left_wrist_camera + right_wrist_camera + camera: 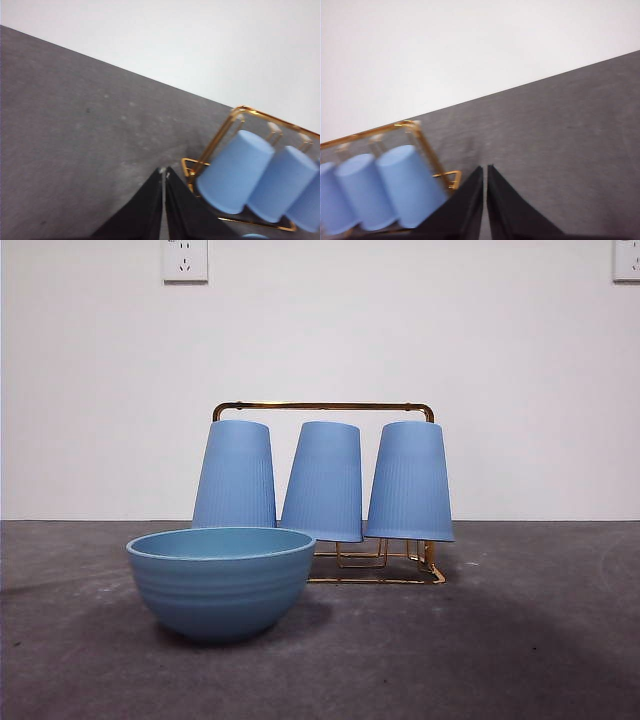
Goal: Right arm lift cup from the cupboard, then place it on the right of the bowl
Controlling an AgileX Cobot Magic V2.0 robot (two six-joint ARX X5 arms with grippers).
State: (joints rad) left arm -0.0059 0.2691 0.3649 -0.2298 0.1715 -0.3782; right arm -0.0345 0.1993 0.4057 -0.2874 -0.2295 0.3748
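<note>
Front view: three cups inverted on the cupboard [325, 408]; the rightmost cup [410, 482] sits at 1 o'clock from the bowl [221, 580] on the bench [520, 640]. Only wrist views show the right gripper [484, 172] and left gripper [163, 173], jaws nearly closed, empty.

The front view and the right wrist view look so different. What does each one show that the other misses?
Only the front view shows the bowl standing before the rack, and two wall sockets.

Only the right wrist view shows the right gripper, its jaws shut and empty, apart from the cups.

Both show the gold wire rack holding three blue cups upside down, the grey table and the white wall.
</note>
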